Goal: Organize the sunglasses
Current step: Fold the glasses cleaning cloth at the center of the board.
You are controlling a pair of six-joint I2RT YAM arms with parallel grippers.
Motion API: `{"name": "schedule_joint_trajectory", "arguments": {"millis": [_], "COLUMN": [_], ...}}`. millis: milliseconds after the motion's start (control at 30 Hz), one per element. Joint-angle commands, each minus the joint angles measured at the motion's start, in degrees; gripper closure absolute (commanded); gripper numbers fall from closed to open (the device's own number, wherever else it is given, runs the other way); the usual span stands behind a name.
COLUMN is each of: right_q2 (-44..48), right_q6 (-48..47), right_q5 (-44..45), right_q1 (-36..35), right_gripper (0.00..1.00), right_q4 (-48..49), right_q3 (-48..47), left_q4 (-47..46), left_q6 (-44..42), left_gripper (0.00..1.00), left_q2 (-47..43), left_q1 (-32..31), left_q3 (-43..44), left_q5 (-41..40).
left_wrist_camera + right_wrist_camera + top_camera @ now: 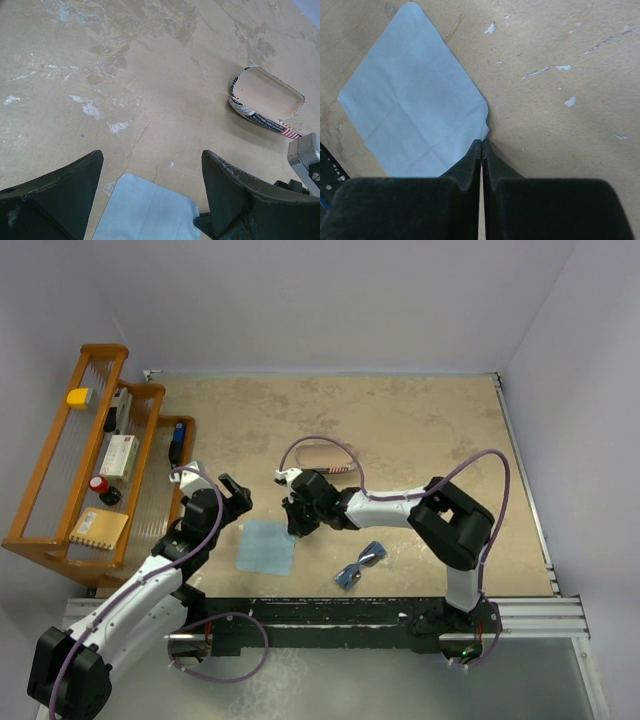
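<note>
The sunglasses [360, 565], with a blue frame and dark lenses, lie on the table right of the light-blue cloth [267, 547], apart from both grippers. My right gripper [297, 525] is low at the cloth's right corner. In the right wrist view its jaws [482, 141] are shut, pinching the puckered corner of the cloth [415, 105]. My left gripper [238, 492] hovers open and empty above the cloth's far-left side, and in the left wrist view [152, 155] the cloth [145, 210] lies between its fingers. The sunglasses are out of both wrist views.
An open glasses case [325, 458] with a striped edge lies behind the right gripper and also shows in the left wrist view [265, 100]. A wooden rack [90, 470] with small items stands at the table's left edge. Walls close the back and right sides.
</note>
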State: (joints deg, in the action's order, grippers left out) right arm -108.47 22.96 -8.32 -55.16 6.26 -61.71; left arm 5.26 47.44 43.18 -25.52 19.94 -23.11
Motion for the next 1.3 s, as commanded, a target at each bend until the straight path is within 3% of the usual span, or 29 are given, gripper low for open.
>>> {"name": "schedule_joint_trajectory", "arguments": {"millis": [0,667,1100,1267], "right_q2": [2.8,6.6,1.8,1.9], "right_q6": [0.3,-4.2,-4.9,-4.7], "right_q5": [4.7,6.3,6.5,6.3], "right_q1": [1.4,10.4,10.7,10.8], "right_gripper": [1.0,1.0,1.0,1.0], "right_q4": [-3.0,-6.5,-7.7,-7.6], "right_q3": [0.1,0.0,-5.3,-4.8], "left_q4": [-2.4,-4.4,-5.1,-7.9], "left_q6": [0.4,0.3,-0.5,-1.5], "left_gripper": [0.23,0.23,0.24,0.23], "left_q2": [0.0,1.6,2.3,6.9], "left_q1": [-0.1,-0.2,-0.1,-0.2], "left_q3": [-0.3,-0.6,-1.0,-1.2], "left_q5": [0.6,3.1,3.3,5.1]}}
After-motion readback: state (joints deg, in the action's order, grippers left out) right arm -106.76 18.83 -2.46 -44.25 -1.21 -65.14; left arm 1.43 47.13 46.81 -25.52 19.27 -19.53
